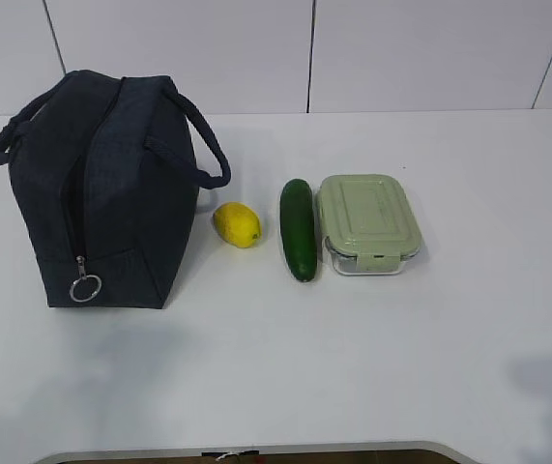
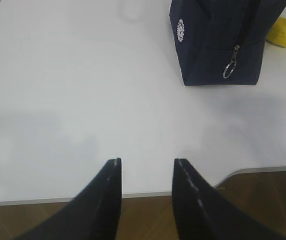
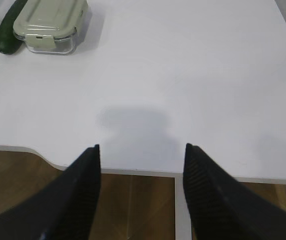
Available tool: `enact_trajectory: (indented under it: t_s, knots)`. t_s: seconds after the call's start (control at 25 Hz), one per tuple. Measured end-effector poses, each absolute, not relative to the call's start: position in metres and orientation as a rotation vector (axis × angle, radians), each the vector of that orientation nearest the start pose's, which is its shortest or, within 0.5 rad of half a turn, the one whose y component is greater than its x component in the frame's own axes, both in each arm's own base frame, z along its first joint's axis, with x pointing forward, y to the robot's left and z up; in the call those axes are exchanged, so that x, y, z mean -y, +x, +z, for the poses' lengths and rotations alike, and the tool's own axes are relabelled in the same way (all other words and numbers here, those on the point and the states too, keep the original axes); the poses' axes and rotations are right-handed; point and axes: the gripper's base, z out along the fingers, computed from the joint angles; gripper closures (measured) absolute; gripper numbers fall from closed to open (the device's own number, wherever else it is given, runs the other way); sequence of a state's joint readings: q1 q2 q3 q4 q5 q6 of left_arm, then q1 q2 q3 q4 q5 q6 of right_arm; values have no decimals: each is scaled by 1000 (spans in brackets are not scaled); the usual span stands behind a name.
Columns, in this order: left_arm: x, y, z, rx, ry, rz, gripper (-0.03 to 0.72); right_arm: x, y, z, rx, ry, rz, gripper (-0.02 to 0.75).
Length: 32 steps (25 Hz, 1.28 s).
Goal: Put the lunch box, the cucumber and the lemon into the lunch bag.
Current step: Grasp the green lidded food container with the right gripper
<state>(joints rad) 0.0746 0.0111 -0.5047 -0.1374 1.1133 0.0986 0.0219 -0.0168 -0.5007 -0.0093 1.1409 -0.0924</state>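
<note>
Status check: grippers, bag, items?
Left gripper and right gripper open, empty, at table edge. Lunch bag zipped shut. Lemon, cucumber, lunch box beside it, untouched.

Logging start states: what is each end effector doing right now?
Left end effector: open, empty, over the table edge.
Right end effector: open, empty, over the table edge.

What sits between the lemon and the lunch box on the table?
The cucumber lies lengthwise between the lemon and the lunch box, right beside the box and a gap away from the lemon. The exterior view shows it best.
</note>
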Motion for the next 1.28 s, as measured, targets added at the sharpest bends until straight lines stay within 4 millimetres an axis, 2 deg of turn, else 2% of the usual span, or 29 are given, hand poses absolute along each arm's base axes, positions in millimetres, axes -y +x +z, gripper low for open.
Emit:
enact_trajectory:
  t_s: [0.84,1.0,1.28]
  knots:
    - [12,-6,275,-2095,35,-62,446,1,-10,271,-2108,-120,-53,311]
    - [12,-6,275,-2095,35,-62,446,1,1,275,-2160,-123,-52,294]
    - [12,-6,275,-2095,35,-62,446,-1,24,287,-2212,-118,-35,311]
